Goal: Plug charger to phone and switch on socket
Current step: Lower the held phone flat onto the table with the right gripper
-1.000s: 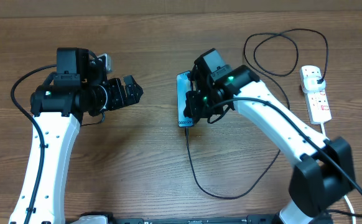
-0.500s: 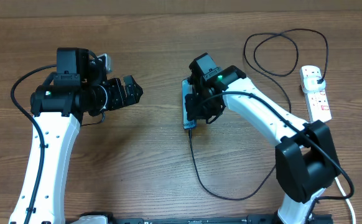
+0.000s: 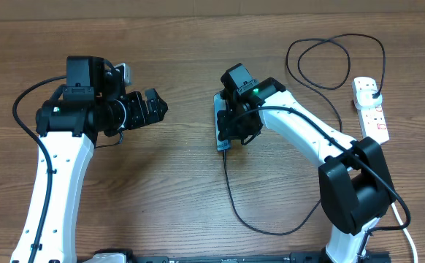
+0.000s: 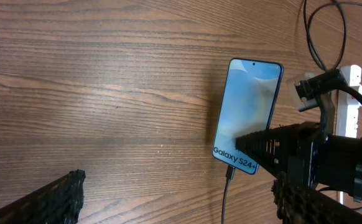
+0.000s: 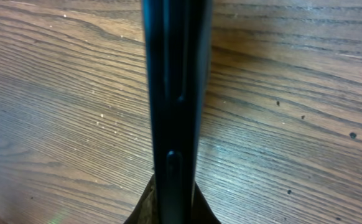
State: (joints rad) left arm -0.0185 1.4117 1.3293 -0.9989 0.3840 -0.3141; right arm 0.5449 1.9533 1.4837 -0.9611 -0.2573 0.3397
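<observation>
The plugging half looks finished or very nearly so. In the left wrist view the charger's small black connector (image 4: 230, 175) sits straight against the near end of the Galaxy S24+ phone (image 4: 248, 106), apparently seated in the port, though the joint is too small to be sure it is fully home. The phone is held above the middle of the tabletop (image 3: 161, 190), slightly toward the far edge, with its screen lit. From it the thin black charger cable (image 3: 231, 197) runs toward the near edge, swings right and loops up near the far right corner. There its white plug (image 3: 371, 90) already stands in the far end of the white power strip (image 3: 375, 120), which lies along the right edge.

The right gripper (image 3: 228, 130) is at the phone. One toothed finger (image 4: 262, 144) crosses the phone's near right corner, and the right wrist view is filled by a dark, narrow edge with wood on either side. Those fingers are clamped on the phone. The left gripper (image 3: 156, 107) hangs over the left half of the tabletop, well apart from everything, its fingers (image 4: 56, 198) spread wide and empty.

What is left, by my reading, is the socket switch. The red marks on the strip are too small to show on or off, and neither gripper is near it.
</observation>
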